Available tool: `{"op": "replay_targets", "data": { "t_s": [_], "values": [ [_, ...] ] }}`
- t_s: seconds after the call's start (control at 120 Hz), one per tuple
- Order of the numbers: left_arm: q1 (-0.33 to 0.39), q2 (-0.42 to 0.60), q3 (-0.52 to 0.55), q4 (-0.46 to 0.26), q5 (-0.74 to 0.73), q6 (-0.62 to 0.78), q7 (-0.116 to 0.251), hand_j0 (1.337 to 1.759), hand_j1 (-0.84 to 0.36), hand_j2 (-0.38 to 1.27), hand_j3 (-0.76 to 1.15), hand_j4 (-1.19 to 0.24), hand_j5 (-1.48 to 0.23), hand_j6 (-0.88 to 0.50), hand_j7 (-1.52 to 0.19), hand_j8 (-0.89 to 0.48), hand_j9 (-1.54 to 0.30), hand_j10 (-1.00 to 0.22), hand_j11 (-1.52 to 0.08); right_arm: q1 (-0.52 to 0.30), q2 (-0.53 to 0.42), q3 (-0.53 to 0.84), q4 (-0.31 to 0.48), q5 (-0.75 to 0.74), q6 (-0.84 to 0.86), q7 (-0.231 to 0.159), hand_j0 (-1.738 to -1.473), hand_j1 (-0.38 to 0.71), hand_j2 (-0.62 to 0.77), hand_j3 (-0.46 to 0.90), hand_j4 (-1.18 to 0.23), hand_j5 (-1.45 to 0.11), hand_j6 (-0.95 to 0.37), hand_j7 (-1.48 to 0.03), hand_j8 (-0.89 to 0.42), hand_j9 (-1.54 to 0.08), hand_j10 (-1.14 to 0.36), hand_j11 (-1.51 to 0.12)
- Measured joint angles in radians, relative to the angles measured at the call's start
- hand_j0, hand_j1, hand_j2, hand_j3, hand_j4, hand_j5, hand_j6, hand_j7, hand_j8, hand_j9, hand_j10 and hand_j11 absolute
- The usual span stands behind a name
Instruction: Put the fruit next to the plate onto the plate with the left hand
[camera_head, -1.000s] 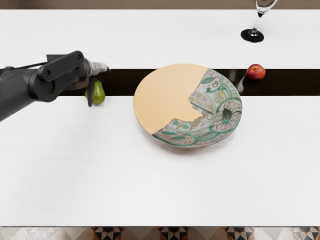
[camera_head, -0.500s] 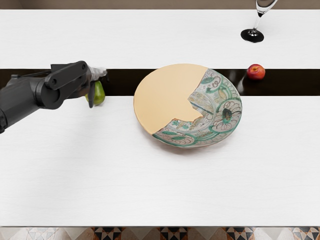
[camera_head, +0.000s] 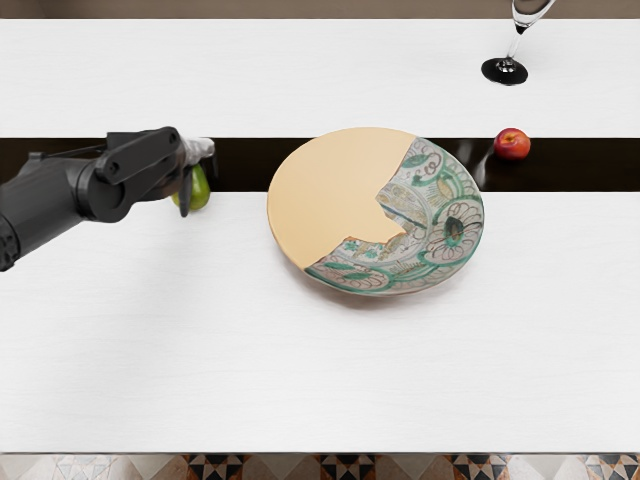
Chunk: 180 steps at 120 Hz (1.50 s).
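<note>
Head view, single camera. Left arm (camera_head: 60, 195) reaches in from the tabletop's (camera_head: 300, 370) left edge. Left hand (camera_head: 188, 165) sits over the green pear (camera_head: 200, 190), hiding most of it. Cannot tell whether the hand is closed around the pear or only hovering against it.

Pear lies on the left half, at the near edge of the dark strip (camera_head: 240, 160), left of the plate (camera_head: 300, 170) and apart from it. Not yet on the plate.

Change over the last second: forearm has levelled and the hand has settled lower onto the pear. Pear itself has not shifted. Reads as grasp being set, lift not begun.

Red fruit (camera_head: 512, 143) right of the plate, wine glass (camera_head: 507, 68) near the far right corner, both untouched.
</note>
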Motion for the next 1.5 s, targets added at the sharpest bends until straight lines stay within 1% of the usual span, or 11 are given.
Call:
{"op": "replay_targets", "data": {
  "t_s": [0.317,0.383,0.492,0.867,0.975,1.008,1.067,1.075,1.2,1.25,1.5],
  "values": [
    [0.001,0.002,-0.002,0.002,0.003,-0.007,0.003,1.656,-0.11,0.24,0.00,-0.54,-0.67,-0.55,-0.67,-0.55,-0.69,-0.54,-0.68,0.000,0.000,0.000,0.000,0.000,0.000,0.000,-1.658,-0.35,0.00,0.00,0.00,0.00,0.00,0.00,0.00,0.00,0.00,0.00],
    [0.000,0.002,-0.001,0.001,0.000,-0.009,0.003,1.656,-0.13,0.27,0.00,-0.55,-0.71,-0.54,-0.70,-0.52,-0.71,-0.56,-0.71,0.000,0.000,0.000,0.000,0.000,0.000,0.000,-1.658,-0.35,0.00,0.00,0.00,0.00,0.00,0.00,0.00,0.00,0.00,0.00],
    [-0.003,0.002,0.000,0.000,-0.006,-0.013,0.005,1.655,-0.10,0.19,0.00,-0.56,-0.74,-0.52,-0.73,-0.51,-0.74,-0.57,-0.74,0.000,0.000,0.000,0.000,0.000,-0.001,0.000,-1.658,-0.35,0.00,0.00,0.00,0.00,0.00,0.00,0.00,0.00,0.00,0.00],
    [-0.061,0.012,-0.004,-0.013,-0.023,-0.051,0.017,1.657,-0.21,0.34,0.00,-0.58,-0.76,-0.46,-0.76,-0.45,-0.77,-0.58,-0.77,0.001,0.000,0.000,0.000,0.000,-0.001,0.000,-1.658,-0.35,0.00,0.00,0.00,0.00,0.00,0.00,0.00,0.00,0.00,0.00],
    [-0.098,0.034,-0.008,-0.056,-0.029,-0.067,0.040,1.658,-0.23,0.39,0.00,-0.58,-0.77,-0.45,-0.76,-0.45,-0.77,-0.58,-0.77,0.001,0.000,0.000,0.000,0.000,-0.001,0.000,-1.658,-0.35,0.00,0.00,0.00,0.00,0.00,0.00,0.00,0.00,0.00,0.00],
    [-0.105,0.059,-0.010,-0.077,-0.031,-0.072,0.049,1.657,-0.23,0.33,0.00,-0.58,-0.77,-0.44,-0.76,-0.44,-0.77,-0.58,-0.77,0.001,0.000,0.000,0.000,0.000,-0.001,0.000,-1.658,-0.35,0.00,0.00,0.00,0.00,0.00,0.00,0.00,0.00,0.00,0.00],
    [-0.130,0.086,-0.012,-0.119,-0.036,-0.079,0.068,1.657,-0.23,0.33,0.00,-0.58,-0.77,-0.43,-0.76,-0.44,-0.76,-0.58,-0.77,0.001,0.000,0.000,0.000,0.000,-0.001,0.000,-1.658,-0.35,0.00,0.00,0.00,0.00,0.00,0.00,0.00,0.00,0.00,0.00],
    [-0.135,0.091,-0.012,-0.126,-0.039,-0.080,0.070,1.658,-0.23,0.42,0.00,-0.58,-0.77,-0.42,-0.76,-0.44,-0.77,-0.58,-0.77,0.001,0.000,0.000,0.000,0.000,-0.001,0.000,-1.658,-0.35,0.00,0.00,0.00,0.00,0.00,0.00,0.00,0.00,0.00,0.00],
    [-0.192,0.138,-0.018,-0.242,-0.066,-0.092,0.127,1.658,-0.25,0.34,0.00,-0.57,-0.77,-0.42,-0.76,-0.43,-0.76,-0.58,-0.76,0.001,0.000,0.000,0.000,0.000,-0.001,0.000,-1.658,-0.35,0.00,0.00,0.00,0.00,0.00,0.00,0.00,0.00,0.00,0.00],
    [-0.202,0.139,-0.025,-0.277,-0.076,-0.095,0.147,1.658,-0.26,0.38,0.00,-0.57,-0.78,-0.41,-0.77,-0.43,-0.76,-0.58,-0.76,0.000,0.000,0.000,0.000,0.000,-0.001,0.000,-1.658,-0.35,0.00,0.00,0.00,0.00,0.00,0.00,0.00,0.00,0.00,0.00],
    [-0.242,0.131,-0.074,-0.357,-0.096,-0.111,0.195,1.658,-0.29,0.42,0.00,-0.56,-0.78,-0.41,-0.76,-0.42,-0.76,-0.58,-0.76,0.000,0.000,0.000,0.000,0.000,-0.001,0.000,-1.658,-0.35,0.00,0.00,0.00,0.00,0.00,0.00,0.00,0.00,0.00,0.00]
  ]
}}
